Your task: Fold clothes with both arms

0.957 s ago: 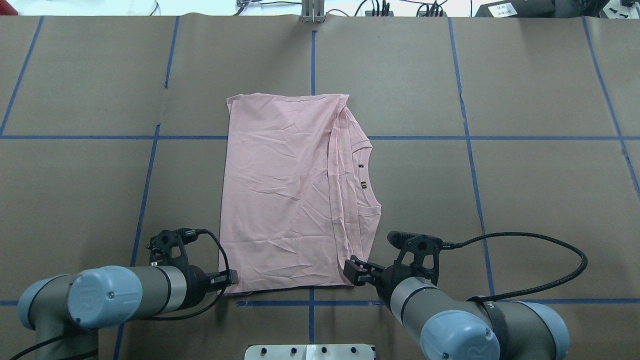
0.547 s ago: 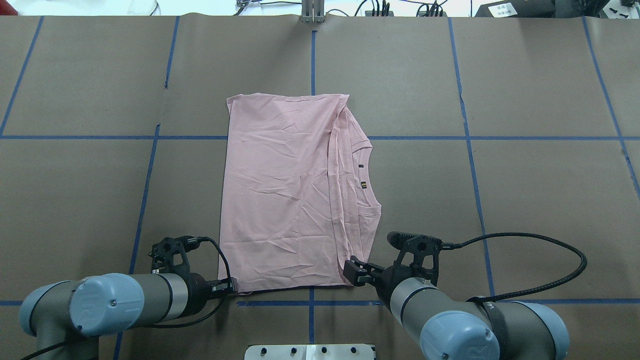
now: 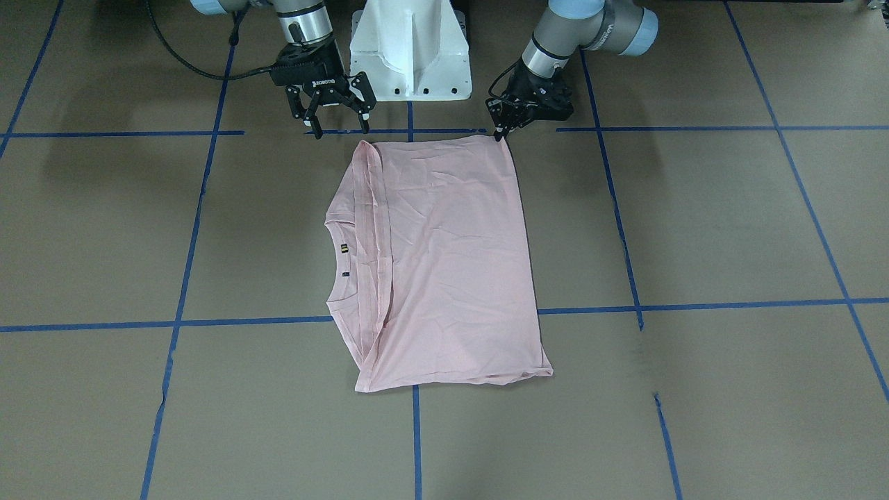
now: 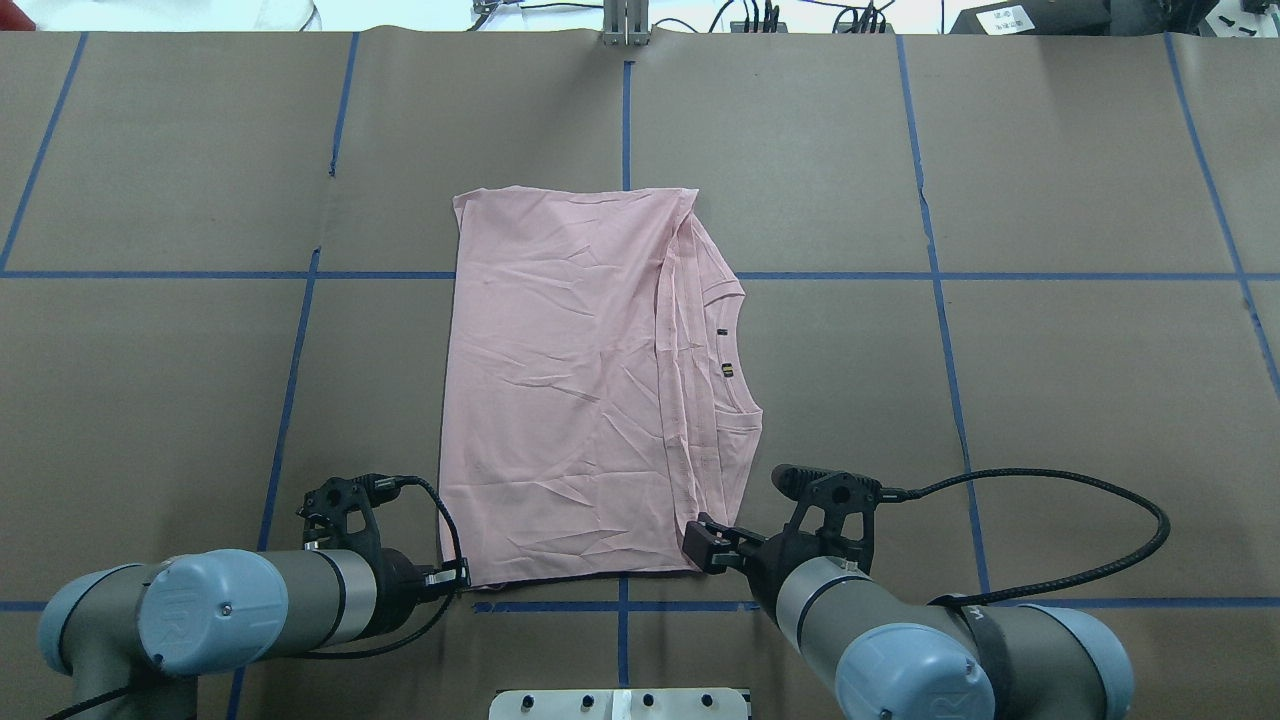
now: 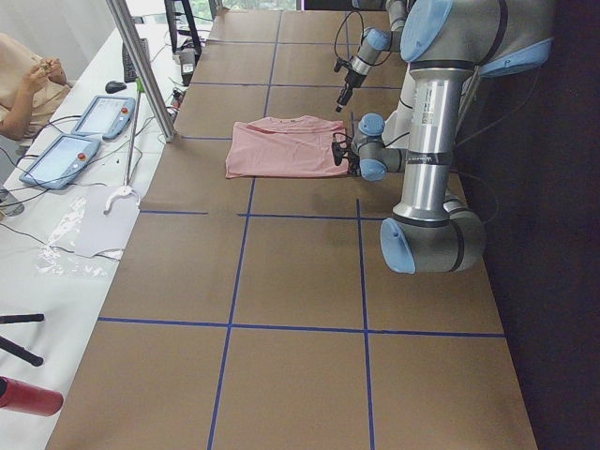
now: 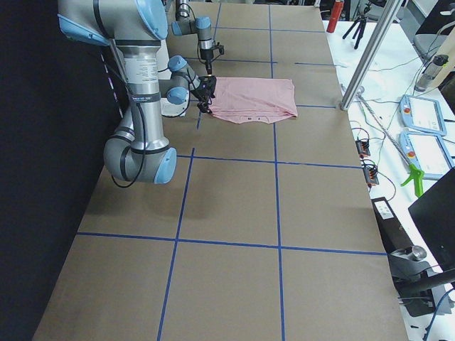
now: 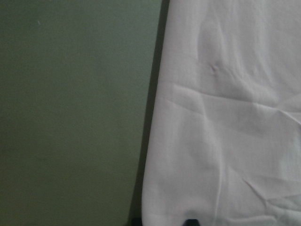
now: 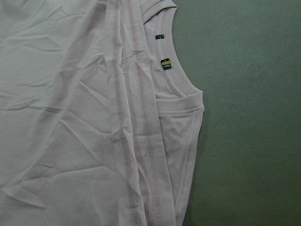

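T-shirt (image 4: 560, 400), pale pink with its plain side up, lies folded into a wrinkled rectangle mid-table (image 4: 1050, 400), one short edge close to the robot-side edge. Its ribbed collar (image 4: 738, 345) shows on the side facing the table's right end. The right wrist view shows the small labels (image 8: 164, 63) and stitched hems up close. The front-facing view shows the right gripper (image 3: 337, 123) with fingers spread, just off one near corner. The left gripper (image 4: 458, 578) sits at the other; whether it pinches cloth I cannot tell. Brown surface with blue tape lines (image 4: 940, 330) stretches wide past the other three edges.
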`<state>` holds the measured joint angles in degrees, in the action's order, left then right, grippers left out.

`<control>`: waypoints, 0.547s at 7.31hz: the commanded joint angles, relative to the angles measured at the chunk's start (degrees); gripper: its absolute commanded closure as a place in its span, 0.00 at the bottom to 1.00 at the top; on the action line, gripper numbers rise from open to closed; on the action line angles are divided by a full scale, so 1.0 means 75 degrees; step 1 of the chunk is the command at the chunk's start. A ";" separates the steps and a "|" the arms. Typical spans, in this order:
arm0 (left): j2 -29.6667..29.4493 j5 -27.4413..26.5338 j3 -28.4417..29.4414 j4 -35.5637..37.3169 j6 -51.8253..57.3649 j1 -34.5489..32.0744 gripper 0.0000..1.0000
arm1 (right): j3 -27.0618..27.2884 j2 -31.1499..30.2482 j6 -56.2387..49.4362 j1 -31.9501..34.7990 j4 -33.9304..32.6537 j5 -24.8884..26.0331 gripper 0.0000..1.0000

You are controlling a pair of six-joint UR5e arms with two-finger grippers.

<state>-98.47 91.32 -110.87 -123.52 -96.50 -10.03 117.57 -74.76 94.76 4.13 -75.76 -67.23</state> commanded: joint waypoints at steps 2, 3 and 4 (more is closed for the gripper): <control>-0.0043 -0.0011 -0.0007 0.0005 -0.0012 0.0001 1.00 | -0.0452 0.1035 0.0653 0.0012 -0.1284 -0.0093 0.19; -0.0043 -0.0012 -0.0018 0.0005 -0.0012 0.0001 1.00 | -0.0721 0.1235 0.0642 0.0198 -0.1476 -0.0187 0.27; -0.0043 -0.0104 -0.0030 0.0005 -0.0012 0.0001 1.00 | -0.0979 0.1527 0.0631 0.0443 -0.1953 -0.0745 0.28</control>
<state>-98.78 91.08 -111.01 -123.49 -96.58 -10.02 112.61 -65.94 99.45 5.54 -86.39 -69.26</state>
